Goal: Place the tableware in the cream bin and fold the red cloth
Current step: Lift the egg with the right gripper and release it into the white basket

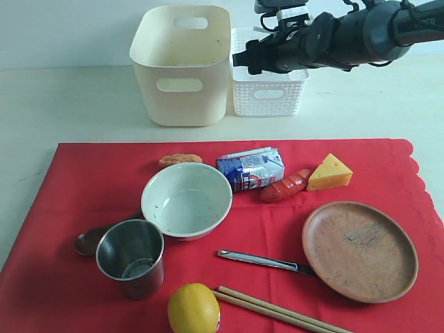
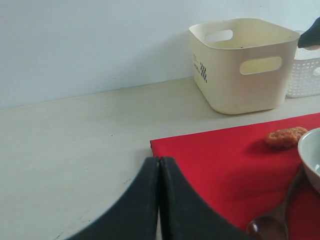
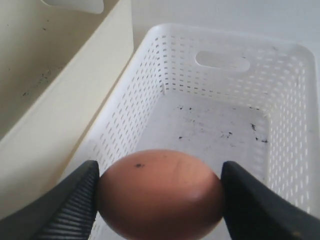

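Exterior view: the bowl, steel cup and wooden plate lie on the red cloth, short of the cream bin. They look stiff, smooth and probably light, so each seems best pinched at its rim. Left wrist view: the left gripper is closed on nothing, over the desk near the cloth's corner. Right wrist view: the right gripper clasps an egg above the white basket.

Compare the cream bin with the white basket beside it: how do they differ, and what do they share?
The cream bin is taller and larger than the white basket. The bin's walls are solid; the basket's are lattice. The right gripper holds an egg over the basket, not the bin. Both are open-topped with oval handle cut-outs, standing beyond the red cloth.
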`<state>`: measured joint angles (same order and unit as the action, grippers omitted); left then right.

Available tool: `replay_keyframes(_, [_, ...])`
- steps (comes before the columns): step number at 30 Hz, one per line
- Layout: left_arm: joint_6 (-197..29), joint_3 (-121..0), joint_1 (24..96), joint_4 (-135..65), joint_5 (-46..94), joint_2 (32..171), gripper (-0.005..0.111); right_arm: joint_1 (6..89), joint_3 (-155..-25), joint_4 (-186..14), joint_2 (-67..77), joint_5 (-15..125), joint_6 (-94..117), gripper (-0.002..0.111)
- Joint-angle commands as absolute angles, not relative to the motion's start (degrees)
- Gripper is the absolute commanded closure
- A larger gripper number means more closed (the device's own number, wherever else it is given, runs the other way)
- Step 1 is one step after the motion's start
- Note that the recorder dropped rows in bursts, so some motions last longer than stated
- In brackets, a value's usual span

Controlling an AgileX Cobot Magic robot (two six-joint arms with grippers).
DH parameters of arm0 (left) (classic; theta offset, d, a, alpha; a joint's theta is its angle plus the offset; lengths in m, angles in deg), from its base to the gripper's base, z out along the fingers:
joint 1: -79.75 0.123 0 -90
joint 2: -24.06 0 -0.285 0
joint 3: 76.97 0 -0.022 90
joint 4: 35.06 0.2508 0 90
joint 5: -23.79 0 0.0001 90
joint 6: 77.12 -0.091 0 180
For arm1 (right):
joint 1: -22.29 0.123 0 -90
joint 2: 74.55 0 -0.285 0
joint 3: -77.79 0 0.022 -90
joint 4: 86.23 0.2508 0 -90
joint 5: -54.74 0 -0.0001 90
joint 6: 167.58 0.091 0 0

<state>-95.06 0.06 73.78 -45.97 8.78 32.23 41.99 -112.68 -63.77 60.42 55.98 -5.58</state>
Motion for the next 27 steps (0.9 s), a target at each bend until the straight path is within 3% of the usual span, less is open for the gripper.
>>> replay_keyframes(1, [-95.10,0.25,73.92,-45.86,8.90,31.85,0.105,41.81,-113.41,-63.76,60.24,57.84,-5.39,0.087])
replay_keyframes(5, [-95.10,0.25,73.92,-45.86,8.90,31.85,0.105,41.81,-113.41,-63.76,60.24,57.89,-5.39,0.068])
replay_keyframes(15, [-95.10,0.25,73.92,-45.86,8.90,31.85,0.105,41.81,-113.41,-63.76,60.24,58.11,-5.49,0.036])
replay_keyframes(27, [-95.10,0.25,73.92,-45.86,8.90,31.85,0.105,41.81,-113.41,-64.01,59.66,56.34,-5.49,0.033])
